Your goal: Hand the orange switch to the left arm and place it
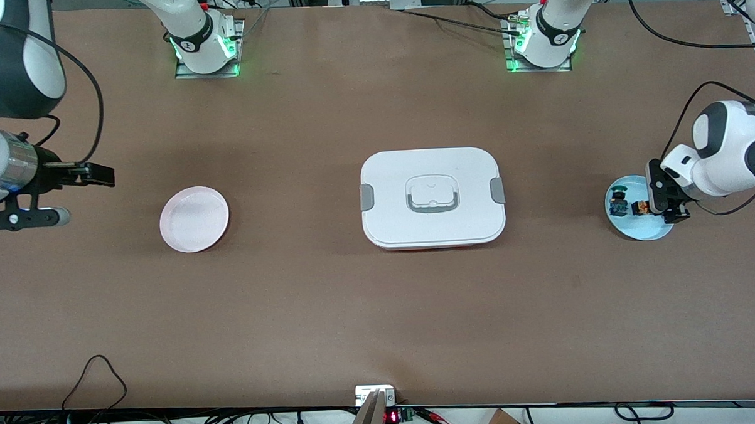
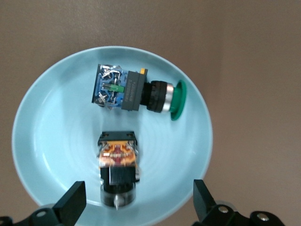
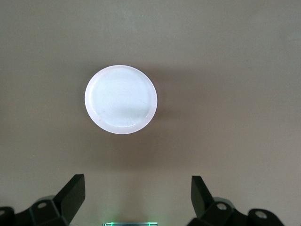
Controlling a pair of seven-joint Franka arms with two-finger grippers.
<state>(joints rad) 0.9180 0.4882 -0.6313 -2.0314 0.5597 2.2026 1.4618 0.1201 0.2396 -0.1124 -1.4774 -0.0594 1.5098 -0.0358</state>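
Left gripper (image 2: 136, 205) hangs low over the light blue plate (image 1: 657, 230), fingers (image 2: 71, 203) spread wide, holding nothing. The left arm (image 1: 727, 153) bends in from its end of the table, wrist folded down over the plate.

The orange switch (image 2: 117, 172) lies in the plate between the spread fingers, apart from both: black body, an orange and tan contact end with metal terminals, a rounded metal tip toward the gripper. Its cap cannot be made out.

Just beside it in the same plate lies the green-capped switch (image 2: 136, 92), blue and black body, on its side, not touching.

The box (image 1: 432, 197) sits mid-table, lid clipped, between the blue plate and the pink plate (image 1: 194, 219).

Right gripper (image 3: 136, 202) waits high, fingers spread and empty, at the right arm's end of the table, near the pink plate.
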